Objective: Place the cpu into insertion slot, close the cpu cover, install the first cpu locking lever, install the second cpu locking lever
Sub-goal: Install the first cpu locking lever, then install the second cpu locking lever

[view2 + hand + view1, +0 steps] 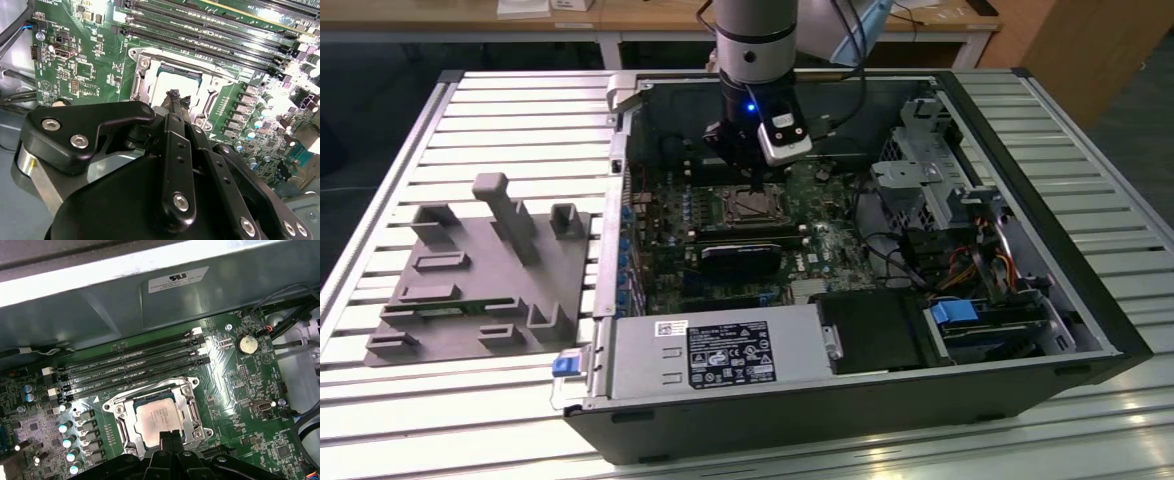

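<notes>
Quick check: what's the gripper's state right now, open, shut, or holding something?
Gripper: fingers together, shut, holding nothing visible, tips over the cpu under the cpu cover.

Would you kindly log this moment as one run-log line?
gripper: shut, tips at cpu cover edge | cpu: seated in insertion slot | cpu cover: down over cpu

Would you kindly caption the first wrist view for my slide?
Pincer poised over the cpu seated in its insertion slot, cpu cover closed.

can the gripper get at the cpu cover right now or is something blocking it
Probably yes. The gripper hangs just above the cpu in its socket, and the cpu cover framing the chip lies bare, with nothing over it.
</notes>
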You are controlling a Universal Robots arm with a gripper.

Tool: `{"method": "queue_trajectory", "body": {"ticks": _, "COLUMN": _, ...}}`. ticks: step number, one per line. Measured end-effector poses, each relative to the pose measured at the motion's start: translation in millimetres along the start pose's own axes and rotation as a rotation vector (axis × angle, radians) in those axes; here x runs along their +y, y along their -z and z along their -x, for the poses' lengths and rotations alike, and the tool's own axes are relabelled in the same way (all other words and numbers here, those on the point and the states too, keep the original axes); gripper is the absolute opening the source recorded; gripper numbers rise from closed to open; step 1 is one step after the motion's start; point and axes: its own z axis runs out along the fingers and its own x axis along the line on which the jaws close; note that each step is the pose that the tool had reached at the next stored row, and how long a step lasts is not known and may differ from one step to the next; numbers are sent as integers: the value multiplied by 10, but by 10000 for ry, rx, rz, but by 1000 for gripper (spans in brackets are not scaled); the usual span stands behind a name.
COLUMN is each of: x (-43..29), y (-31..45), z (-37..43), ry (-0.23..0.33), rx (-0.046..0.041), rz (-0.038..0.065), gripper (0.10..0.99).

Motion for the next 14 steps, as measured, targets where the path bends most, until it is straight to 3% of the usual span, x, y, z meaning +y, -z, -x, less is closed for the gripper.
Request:
{"method": "queue_trajectory", "body": {"ticks": 9, "x": -1, "y": -1, "z": 1, "ry": 0, "rx": 2, "rz": 1, "gripper": 102}}
{"method": "queue_trajectory", "body": {"ticks": 14, "x": -39, "y": 1, "z": 11, "ry": 0, "rx": 2, "rz": -6, "gripper": 102}}
